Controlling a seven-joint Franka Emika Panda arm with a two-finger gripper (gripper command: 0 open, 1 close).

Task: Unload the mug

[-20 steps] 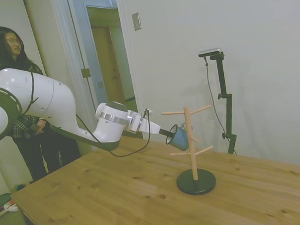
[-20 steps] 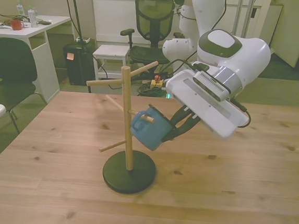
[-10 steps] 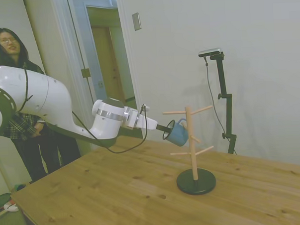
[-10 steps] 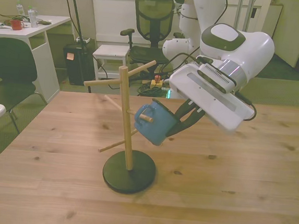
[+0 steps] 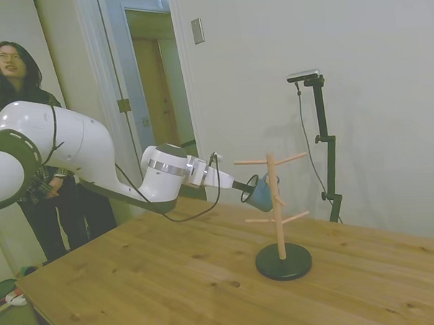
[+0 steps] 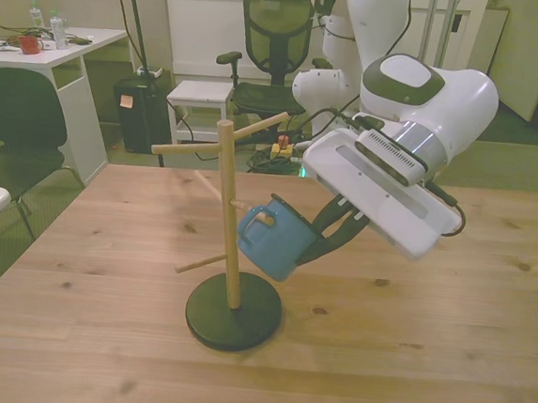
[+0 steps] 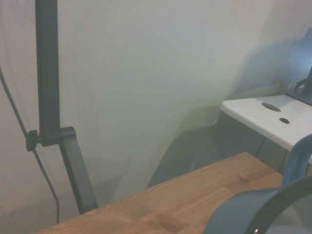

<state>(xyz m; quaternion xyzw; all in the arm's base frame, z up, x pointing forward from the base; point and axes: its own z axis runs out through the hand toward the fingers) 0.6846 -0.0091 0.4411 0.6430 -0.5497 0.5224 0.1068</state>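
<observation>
Side view: the hand (image 5: 244, 189) is clamped on the rim of the blue mug (image 5: 261, 194), held tilted against the wooden peg stand (image 5: 277, 210) on the desk (image 5: 172, 279). A person (image 5: 15, 85) stands far left.

Front view: the mug (image 6: 273, 239) hangs with its handle looped over a short peg of the stand (image 6: 227, 226).

Wrist view: only part of the mug's rim, side and handle shows.

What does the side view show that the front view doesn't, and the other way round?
Only the side view shows a person standing by a doorway behind the arm.

Only the front view shows a black office chair, a white desk with a red cup on it, and the mug's handle looped on a peg.

Both show the gripper shut on the blue mug, held tilted against the wooden peg stand on the wooden table.
</observation>
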